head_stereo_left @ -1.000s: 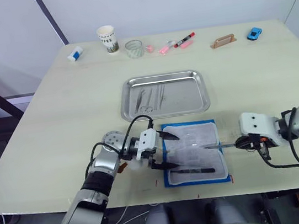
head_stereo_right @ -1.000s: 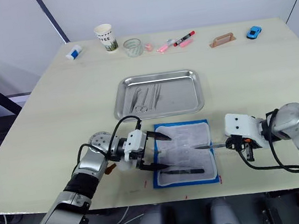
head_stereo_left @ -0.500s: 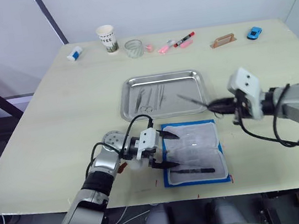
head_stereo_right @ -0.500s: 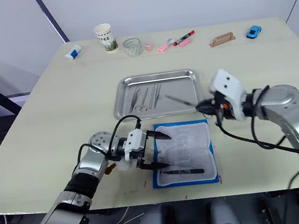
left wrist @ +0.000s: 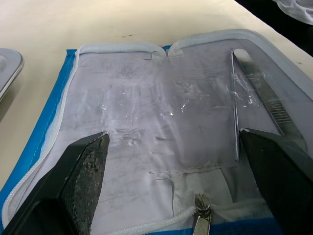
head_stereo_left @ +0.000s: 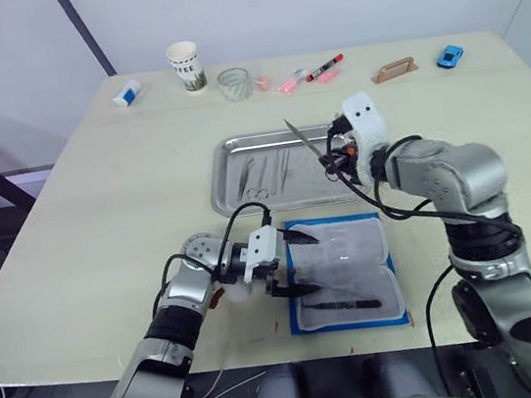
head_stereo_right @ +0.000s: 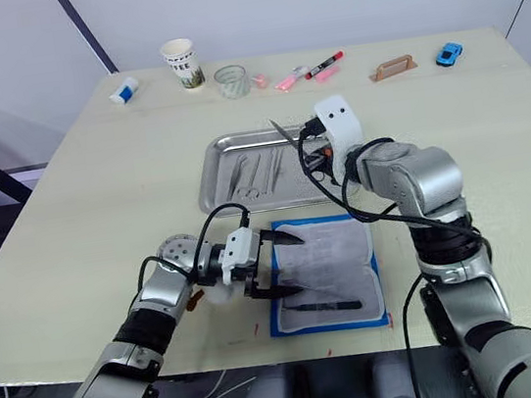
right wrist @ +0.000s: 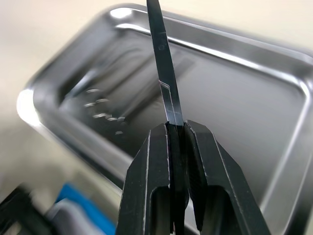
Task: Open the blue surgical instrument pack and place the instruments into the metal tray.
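One slim instrument [right wrist: 164,73] was clamped at its near end in the right pincer [right wrist: 177,134], hanging above the metal tray [head_stereo_left: 230,154], where several instruments [head_stereo_left: 267,172] already lay. It looked light, stiff and slippery, so a firm pinch near one end seemed wise. The left pincer [left wrist: 173,147] stood spread wide over the opened blue surgical instrument pack [head_stereo_left: 294,227] on the bench [head_stereo_left: 98,203], with more tools [left wrist: 234,103] in its pockets.

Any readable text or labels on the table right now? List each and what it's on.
Paper cup: dark print on its side, too small to read.
Small white and blue item at the far left edge of the table: no legible text.
Red marker and pink markers: no legible marking.
Open blue surgical instrument pack: no print visible on the lining.
Nothing can be quoted.
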Tool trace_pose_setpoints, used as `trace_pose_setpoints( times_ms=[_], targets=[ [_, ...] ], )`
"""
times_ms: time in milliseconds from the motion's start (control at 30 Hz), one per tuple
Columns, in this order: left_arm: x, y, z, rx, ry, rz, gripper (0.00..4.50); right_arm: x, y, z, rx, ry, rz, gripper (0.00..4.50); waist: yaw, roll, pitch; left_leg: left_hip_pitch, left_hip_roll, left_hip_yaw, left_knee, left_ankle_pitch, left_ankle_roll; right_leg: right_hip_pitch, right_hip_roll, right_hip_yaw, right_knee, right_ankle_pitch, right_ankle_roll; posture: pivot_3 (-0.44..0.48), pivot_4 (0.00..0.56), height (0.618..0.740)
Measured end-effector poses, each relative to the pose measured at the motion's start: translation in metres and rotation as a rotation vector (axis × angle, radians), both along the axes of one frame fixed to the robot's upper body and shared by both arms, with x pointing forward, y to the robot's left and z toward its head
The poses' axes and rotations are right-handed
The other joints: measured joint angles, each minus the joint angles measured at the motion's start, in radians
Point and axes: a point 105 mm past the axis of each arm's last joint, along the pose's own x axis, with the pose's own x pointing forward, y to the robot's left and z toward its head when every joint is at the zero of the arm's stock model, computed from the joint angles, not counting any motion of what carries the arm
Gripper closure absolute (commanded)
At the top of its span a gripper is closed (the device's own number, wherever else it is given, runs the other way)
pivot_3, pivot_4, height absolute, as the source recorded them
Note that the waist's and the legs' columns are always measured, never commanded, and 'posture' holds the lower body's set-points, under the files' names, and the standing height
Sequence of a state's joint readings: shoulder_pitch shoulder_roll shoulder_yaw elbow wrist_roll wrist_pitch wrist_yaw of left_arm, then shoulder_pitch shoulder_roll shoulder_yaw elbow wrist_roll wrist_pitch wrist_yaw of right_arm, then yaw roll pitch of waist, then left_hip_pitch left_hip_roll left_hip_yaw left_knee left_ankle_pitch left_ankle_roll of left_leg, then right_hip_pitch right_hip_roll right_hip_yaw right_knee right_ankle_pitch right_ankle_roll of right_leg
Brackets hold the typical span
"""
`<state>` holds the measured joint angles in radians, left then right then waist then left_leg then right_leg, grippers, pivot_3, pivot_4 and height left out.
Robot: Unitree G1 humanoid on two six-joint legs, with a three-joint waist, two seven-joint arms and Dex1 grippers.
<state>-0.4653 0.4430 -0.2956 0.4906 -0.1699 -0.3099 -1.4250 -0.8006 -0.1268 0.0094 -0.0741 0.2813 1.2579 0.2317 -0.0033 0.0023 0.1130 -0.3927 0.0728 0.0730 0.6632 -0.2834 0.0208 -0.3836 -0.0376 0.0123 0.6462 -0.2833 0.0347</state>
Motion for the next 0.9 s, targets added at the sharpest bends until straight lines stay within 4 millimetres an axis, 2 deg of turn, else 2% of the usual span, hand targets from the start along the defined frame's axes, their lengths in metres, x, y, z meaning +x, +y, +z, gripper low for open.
trace_pose_setpoints(
  times_ms=[133, 333, 533, 700, 900],
  targets=[
    [0.000, 0.003, 0.000, -0.002, 0.001, 0.013, 0.00, 0.017, 0.004, -0.008, 0.018, 0.026, -0.077, 4.45, -0.011, 0.000, 0.000, 0.001, 0.000, 0.000, 0.000, 0.000, 0.000, 0.000, 0.002, 0.001, 0.000, 0.001, 0.001, 0.000, 0.150, 0.740],
    [0.000, 0.002, 0.000, -0.003, 0.004, 0.016, 0.00, 0.030, 0.027, -0.022, 0.034, 0.059, -0.097, 4.45, -0.011, 0.000, 0.000, 0.001, 0.000, 0.000, 0.000, 0.000, 0.000, 0.000, 0.003, 0.002, 0.001, 0.001, 0.002, 0.000, 0.150, 0.740],
    [0.000, 0.002, 0.000, -0.002, 0.010, 0.020, 0.00, 0.035, 0.035, -0.036, 0.022, 0.102, -0.104, 4.45, -0.012, 0.001, 0.000, 0.001, 0.000, 0.000, 0.000, 0.000, 0.000, 0.000, 0.003, 0.002, 0.001, 0.001, 0.002, 0.000, 0.150, 0.740],
    [0.001, 0.002, 0.000, -0.003, 0.012, 0.023, 0.00, 0.041, 0.041, -0.035, -0.005, 0.094, -0.106, 4.45, -0.012, 0.001, 0.000, 0.001, 0.000, 0.000, 0.000, 0.000, 0.000, 0.000, 0.003, 0.002, 0.001, 0.001, 0.002, 0.000, 0.150, 0.740],
    [0.000, 0.002, 0.000, -0.002, 0.015, 0.028, 0.00, 0.042, 0.042, -0.043, -0.046, 0.107, -0.105, 4.45, -0.012, 0.001, 0.000, 0.000, 0.000, 0.000, 0.000, 0.000, 0.000, 0.000, 0.003, 0.002, 0.001, 0.001, 0.002, 0.000, 0.150, 0.740]
  ],
)
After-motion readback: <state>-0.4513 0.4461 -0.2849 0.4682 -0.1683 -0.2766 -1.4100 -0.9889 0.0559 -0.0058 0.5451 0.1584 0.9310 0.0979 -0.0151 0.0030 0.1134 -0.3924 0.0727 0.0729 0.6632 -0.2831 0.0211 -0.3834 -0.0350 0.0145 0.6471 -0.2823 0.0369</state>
